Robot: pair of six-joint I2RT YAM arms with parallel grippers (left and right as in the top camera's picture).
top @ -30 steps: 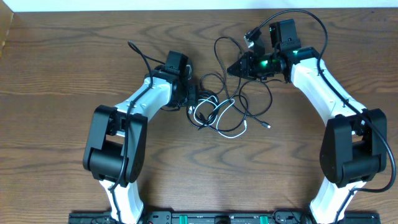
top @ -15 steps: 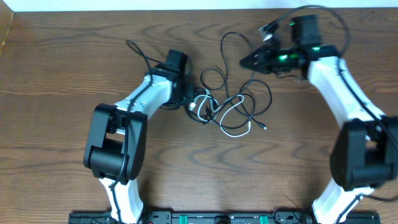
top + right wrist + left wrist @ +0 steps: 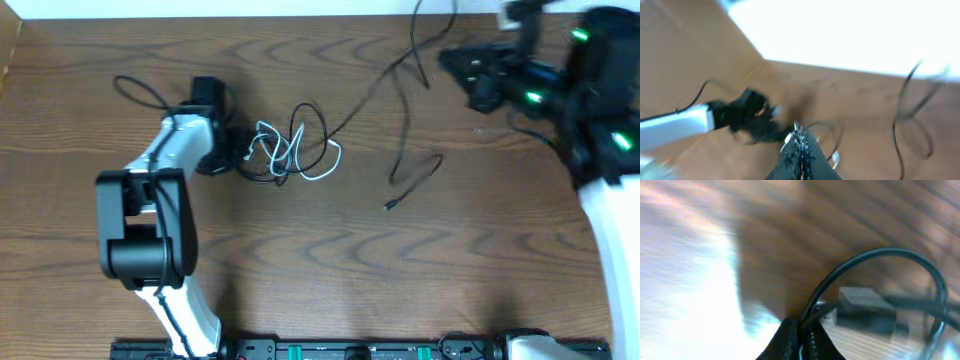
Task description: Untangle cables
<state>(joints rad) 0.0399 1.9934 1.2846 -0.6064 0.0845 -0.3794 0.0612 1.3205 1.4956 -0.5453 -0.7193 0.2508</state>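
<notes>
The cables lie as a small tangle (image 3: pixel 285 150) left of the table's middle, with the white cable (image 3: pixel 316 176) looped through black ones. My left gripper (image 3: pixel 238 158) sits at the tangle's left side, shut on a black cable loop (image 3: pixel 880 254) that springs from between its jaws (image 3: pixel 801 326); a grey plug (image 3: pixel 867 309) lies beyond. One black cable (image 3: pixel 370 95) stretches from the tangle up to the back right, towards my raised right gripper (image 3: pixel 447 58). It is shut (image 3: pixel 799 134); blur hides the grip point. Another stretch (image 3: pixel 420 172) ends in a plug (image 3: pixel 388 207).
The left arm's own thick black cable (image 3: pixel 140 85) loops at the back left. The table's back edge meets a white wall (image 3: pixel 250 8). A rail with green lights (image 3: pixel 350 350) runs along the front edge. In the right wrist view the left arm (image 3: pixel 680 125) shows.
The left gripper closed on the tangle and dragged it left. The right gripper rose and swung back right, drawing one black cable out of the tangle into a long line.
</notes>
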